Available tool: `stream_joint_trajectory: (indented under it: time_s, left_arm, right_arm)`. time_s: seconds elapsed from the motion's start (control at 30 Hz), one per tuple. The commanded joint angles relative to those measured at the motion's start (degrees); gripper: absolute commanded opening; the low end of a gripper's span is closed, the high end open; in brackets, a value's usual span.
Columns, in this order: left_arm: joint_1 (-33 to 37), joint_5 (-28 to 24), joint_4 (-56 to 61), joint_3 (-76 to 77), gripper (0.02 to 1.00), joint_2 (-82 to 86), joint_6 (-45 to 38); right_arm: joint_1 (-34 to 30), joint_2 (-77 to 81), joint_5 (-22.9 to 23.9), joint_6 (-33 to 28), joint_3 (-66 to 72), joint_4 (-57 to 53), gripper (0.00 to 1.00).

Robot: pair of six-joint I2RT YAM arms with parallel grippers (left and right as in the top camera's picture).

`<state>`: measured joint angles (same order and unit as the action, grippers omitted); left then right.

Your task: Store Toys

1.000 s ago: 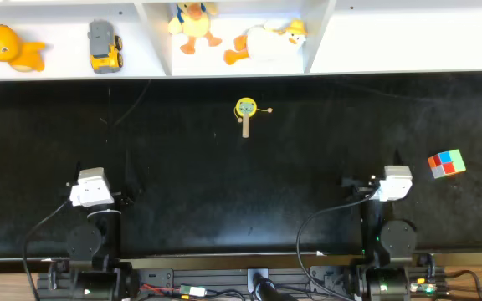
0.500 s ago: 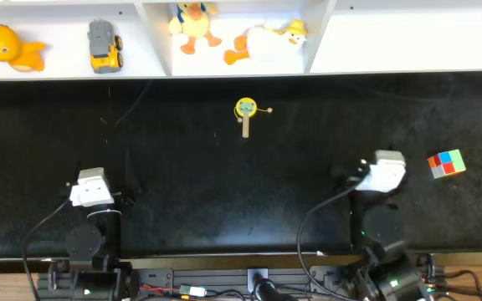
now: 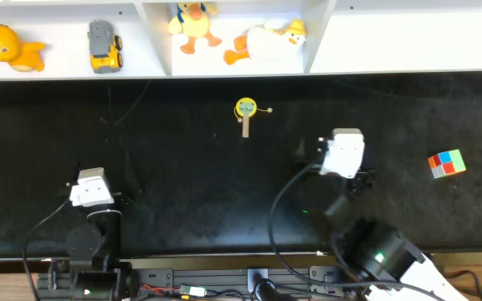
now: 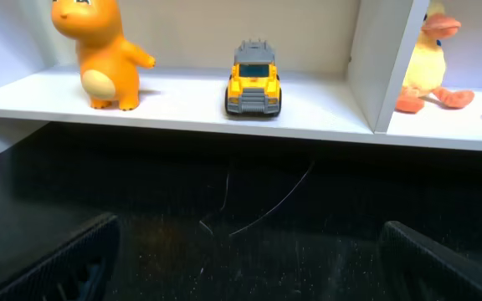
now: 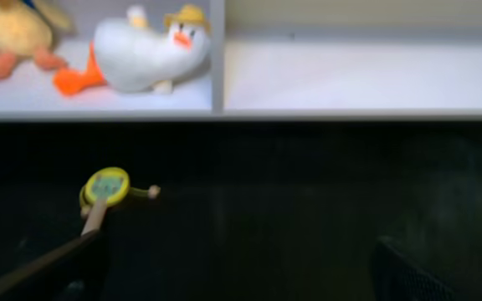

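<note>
Right claw (image 5: 239, 281), rattle (image 5: 105, 186) and shelf (image 5: 350, 79) ahead

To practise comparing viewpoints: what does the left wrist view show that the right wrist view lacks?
Left wrist, not right: orange toy figure, yellow toy truck. Right wrist, not left: white plush duck with a hat, yellow rattle drum on the black mat. Both: yellow plush duck, white shelf, black mat.

orange dinosaur toy (image 4: 107, 63) head cropped by frame edge, yellow duck plush (image 4: 425, 63) half cut off
</note>
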<state>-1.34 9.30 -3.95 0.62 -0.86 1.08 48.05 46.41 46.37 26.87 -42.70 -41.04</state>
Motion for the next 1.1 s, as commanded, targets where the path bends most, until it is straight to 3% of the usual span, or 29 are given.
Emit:
stream_joint_trajectory:
  time_s: [0.03, 0.27, 0.47, 0.8, 0.93, 1.1]
  left_arm:
    - [0.3, 0.7, -0.1, -0.2, 0.998, 0.7, -1.3]
    - [0.3, 0.7, -0.1, -0.2, 0.998, 0.7, -1.3]
    - [0.3, 0.7, 0.0, -0.2, 0.998, 0.7, -1.3]
    - [0.3, 0.7, 0.0, -0.2, 0.998, 0.7, -1.3]
    - [0.3, 0.7, 0.0, -0.2, 0.998, 0.7, -1.3]
    - [0.3, 0.7, -0.1, -0.2, 0.998, 0.7, -1.3]
  right_arm:
    - [2.7, 5.4, 1.5, 15.5, -6.1, -5.6, 0.996]
    - [5.4, 12.8, 0.9, 24.9, -8.7, -8.9, 0.998]
    - [6.4, 17.0, -3.0, 30.3, -8.7, -7.9, 0.996]
    - [6.3, 24.9, -9.9, 30.6, -9.0, -2.6, 0.993]
    - [6.2, 28.2, -10.4, 30.6, -9.4, -1.0, 0.996]
    - [3.2, 33.1, -13.8, 29.1, -13.0, -1.0, 0.996]
